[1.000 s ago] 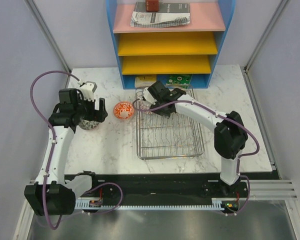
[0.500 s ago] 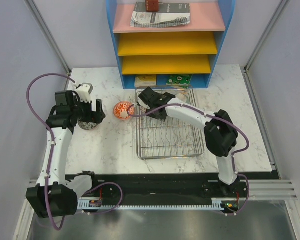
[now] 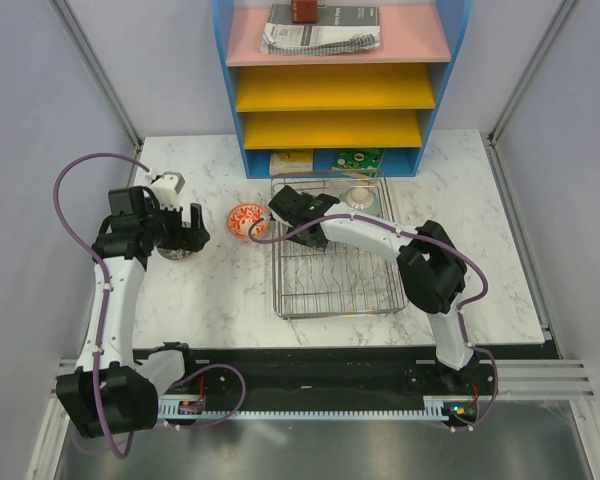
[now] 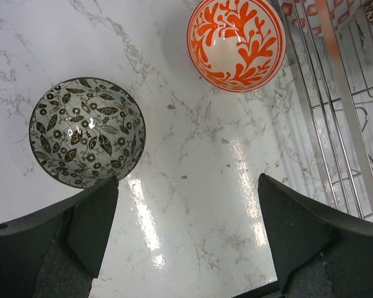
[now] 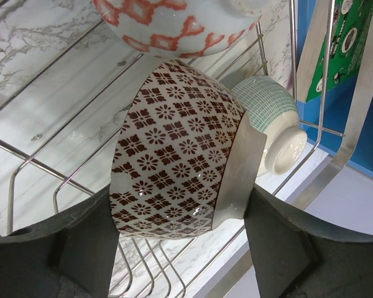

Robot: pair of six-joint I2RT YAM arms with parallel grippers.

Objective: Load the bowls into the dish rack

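Observation:
My right gripper (image 5: pixel 180 248) is shut on a white bowl with a dark red-brown flower pattern (image 5: pixel 174 149), held on its side over the wires of the dish rack (image 3: pixel 335 270) at its far left corner. A white bowl with red bands (image 5: pixel 174 22) and a pale green bowl (image 5: pixel 273 121) lie just beyond it in the rack. My left gripper (image 4: pixel 186 248) is open and empty above the table. The grey-brown leaf-patterned bowl (image 4: pixel 87 131) sits by its left finger. The red-orange bowl (image 4: pixel 236 43) stands upright beside the rack's left rim.
The blue-framed shelf unit (image 3: pixel 340 90) with yellow and pink trays stands right behind the rack. A green box (image 3: pixel 358 160) and a pale box (image 3: pixel 291 162) sit on its lowest level. The table's left edge is near the left arm.
My right gripper has moved down a little at the rack's far left corner, with the patterned bowl in it. My left gripper has barely moved and stays open.

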